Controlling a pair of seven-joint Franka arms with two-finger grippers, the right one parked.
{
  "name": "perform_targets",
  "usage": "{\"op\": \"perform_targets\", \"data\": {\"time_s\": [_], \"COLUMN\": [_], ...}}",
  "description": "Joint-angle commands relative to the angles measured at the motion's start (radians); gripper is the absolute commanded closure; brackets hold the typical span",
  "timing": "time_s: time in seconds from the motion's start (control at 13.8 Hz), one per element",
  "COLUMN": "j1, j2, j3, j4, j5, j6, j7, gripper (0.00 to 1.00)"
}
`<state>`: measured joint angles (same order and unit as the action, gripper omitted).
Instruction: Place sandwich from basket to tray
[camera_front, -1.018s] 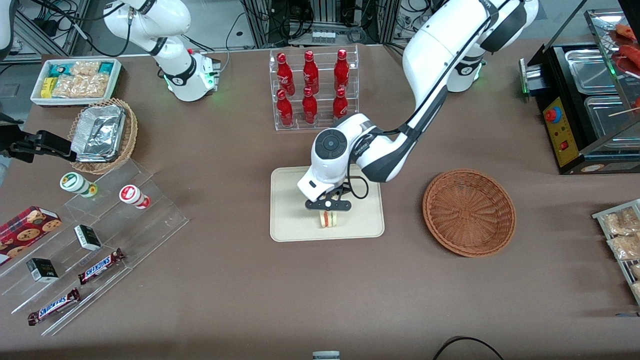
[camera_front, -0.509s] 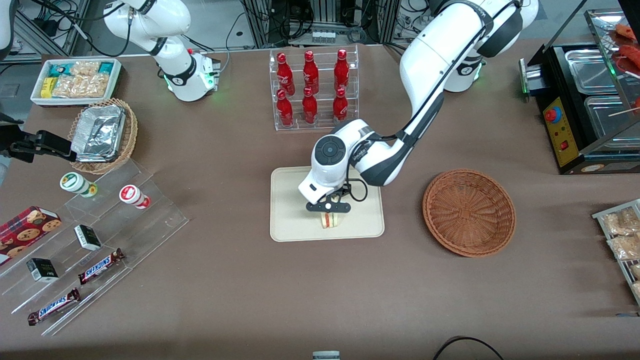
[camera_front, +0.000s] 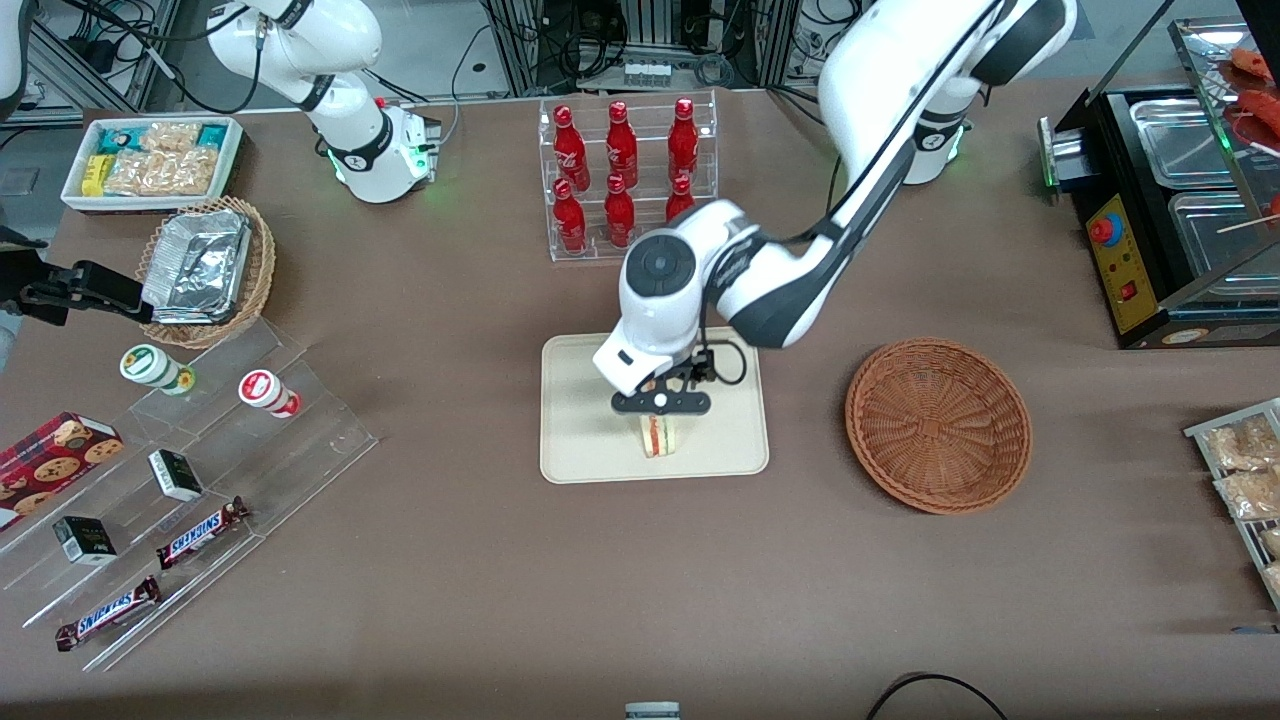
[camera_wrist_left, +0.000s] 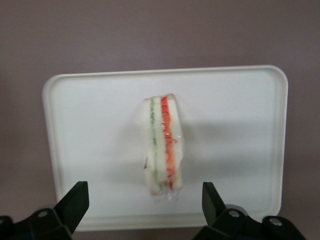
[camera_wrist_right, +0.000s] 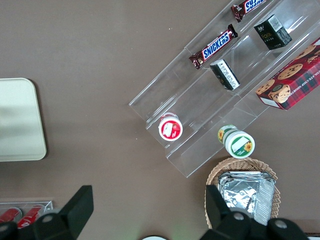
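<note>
Your flat cream-beige rectangular tray (camera_front: 575, 440) lies directly under the left arm's two-finger gripper (camera_front: 661, 403). The small triangular sandwich wedge of white bread (camera_wrist_left: 162, 145) rests on that tray below the gripper, cut edge with green and red-orange filling facing up. Your gripper hangs above it with its black fingers (camera_wrist_left: 75, 201) spread wide, clear of the bread on both sides, holding nothing. The round reddish-brown woven wicker basket (camera_front: 938, 425) sits well apart from the gripper, toward the working arm's end of the table.
</note>
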<state>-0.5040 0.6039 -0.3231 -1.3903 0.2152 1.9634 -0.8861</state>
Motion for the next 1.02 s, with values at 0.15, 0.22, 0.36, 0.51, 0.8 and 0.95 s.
{"op": "perform_targets", "data": {"time_s": [0.15, 0.22, 0.36, 0.51, 0.8, 0.95], "j1": [0.123, 0.155, 0.240, 0.324, 0.450, 0.518], "j2": [-0.225, -0.257, -0.334, -0.419, -0.556, -0.617], "j3": [0.010, 0.010, 0.010, 0.010, 0.010, 0.012], "j4": [-0.044, -0.045, -0.065, -0.119, -0.196, -0.243], "j5": [0.007, 0.006, -0.040, -0.083, -0.132, -0.180], "j6": [-0.257, -0.308, -0.366, -0.373, -0.396, -0.405], "j7": [-0.010, 0.059, 0.160, 0.257, 0.484, 0.594], "gripper": [0.00, 0.00, 0.00, 0.00, 0.00, 0.00]}}
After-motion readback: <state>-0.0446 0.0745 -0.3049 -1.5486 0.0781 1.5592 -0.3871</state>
